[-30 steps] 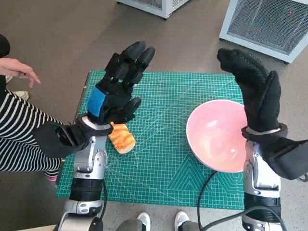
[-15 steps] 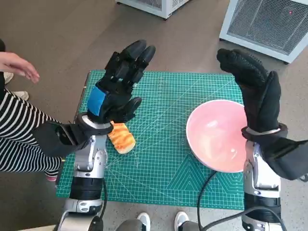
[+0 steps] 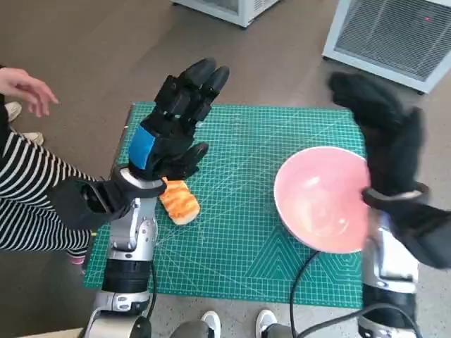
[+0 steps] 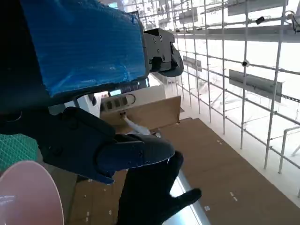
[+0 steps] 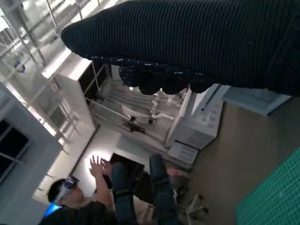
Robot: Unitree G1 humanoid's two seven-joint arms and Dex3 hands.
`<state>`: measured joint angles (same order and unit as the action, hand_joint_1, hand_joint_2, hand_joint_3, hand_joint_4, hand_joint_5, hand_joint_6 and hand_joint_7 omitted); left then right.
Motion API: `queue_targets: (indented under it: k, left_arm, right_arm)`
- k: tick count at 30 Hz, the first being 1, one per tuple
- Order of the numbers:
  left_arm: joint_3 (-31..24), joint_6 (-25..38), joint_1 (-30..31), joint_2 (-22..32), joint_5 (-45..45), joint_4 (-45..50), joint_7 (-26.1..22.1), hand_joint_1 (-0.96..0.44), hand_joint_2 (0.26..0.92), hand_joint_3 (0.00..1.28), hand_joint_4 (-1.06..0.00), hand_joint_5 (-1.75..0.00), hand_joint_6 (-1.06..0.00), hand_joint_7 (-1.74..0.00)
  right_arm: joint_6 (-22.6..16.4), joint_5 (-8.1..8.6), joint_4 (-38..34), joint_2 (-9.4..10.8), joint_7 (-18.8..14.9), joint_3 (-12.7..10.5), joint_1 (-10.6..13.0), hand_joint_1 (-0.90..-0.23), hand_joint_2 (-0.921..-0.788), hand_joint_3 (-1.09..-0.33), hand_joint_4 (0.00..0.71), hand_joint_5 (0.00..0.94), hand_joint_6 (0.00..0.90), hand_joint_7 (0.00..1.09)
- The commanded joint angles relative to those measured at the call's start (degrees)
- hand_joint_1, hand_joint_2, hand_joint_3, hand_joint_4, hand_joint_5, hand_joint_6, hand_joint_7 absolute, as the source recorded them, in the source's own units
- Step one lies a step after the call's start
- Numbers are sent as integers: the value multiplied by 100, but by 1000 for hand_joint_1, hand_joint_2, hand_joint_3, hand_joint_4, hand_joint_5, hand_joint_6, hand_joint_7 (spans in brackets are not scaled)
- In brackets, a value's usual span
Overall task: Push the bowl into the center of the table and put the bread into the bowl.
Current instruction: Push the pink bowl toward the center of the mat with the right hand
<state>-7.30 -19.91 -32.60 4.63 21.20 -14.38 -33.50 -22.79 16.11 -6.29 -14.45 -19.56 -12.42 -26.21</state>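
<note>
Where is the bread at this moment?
In the head view, the bread lies on the green mat, left side, just below the left hand.

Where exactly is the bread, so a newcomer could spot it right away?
Start at the green cutting mat covering the table. Near its left edge, partly under the raised left hand, lies the bread: a small orange-and-tan striped piece, unlike the big pink bowl on the right.
</note>
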Motion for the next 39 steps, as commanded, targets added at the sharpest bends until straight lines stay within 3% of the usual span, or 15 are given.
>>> queue_targets:
  k: [1, 7, 11, 16, 21, 24, 30, 39]
  left_arm:
    - [10, 37, 66, 51, 57, 122, 5, -591, 870, 440, 1, -216, 1, -531]
    - [-8, 20, 82, 62, 54, 95, 9, -603, 873, 438, 1, -206, 1, -524]
    - [-21, 2, 76, 48, 63, 38, 9, -611, 877, 433, 1, -198, 1, -519]
    - [-33, -18, 49, 19, 50, -33, 43, -615, 883, 425, 1, -184, 1, -515]
    - [-39, -69, 16, 7, 33, -113, 58, -616, 887, 417, -2, -179, 1, -513]
    - [-31, -74, -2, -8, 31, -147, 65, -616, 897, 399, -1, -189, 1, -518]
    - [-11, -40, -11, -17, 30, -132, 76, -618, 907, 378, 0, -202, 1, -526]
    - [6, 52, -29, 16, 56, -66, 51, -622, 914, 362, 0, -212, 1, -538]
  right_arm:
    - [-211, 108, -227, -186, 47, -428, 367, -682, -921, -681, 142, 0, 23, 515]
    - [-531, -130, -488, -273, 530, -921, 657, -676, -921, -704, 120, 0, 14, 515]
    - [-793, -153, -861, -335, 770, -1244, 844, -677, -921, -710, 100, 0, 3, 513]
    - [-1244, -205, -1648, -418, 952, -1494, 880, -674, -921, -736, 76, 1, 0, 475]
    - [-1673, -274, -2549, -444, 1127, -1587, 793, -651, -921, -766, 50, 8, 13, 410]
    - [-1824, -199, -3210, -442, 1122, -1626, 706, -641, -921, -769, 53, 15, 31, 393]
    - [-1853, 120, -4196, -362, 839, -1654, 463, -627, -921, -780, 62, 19, 39, 383]
    - [-1767, 164, -5287, -77, 697, -1480, 4, -607, -921, -789, 70, 16, 43, 376]
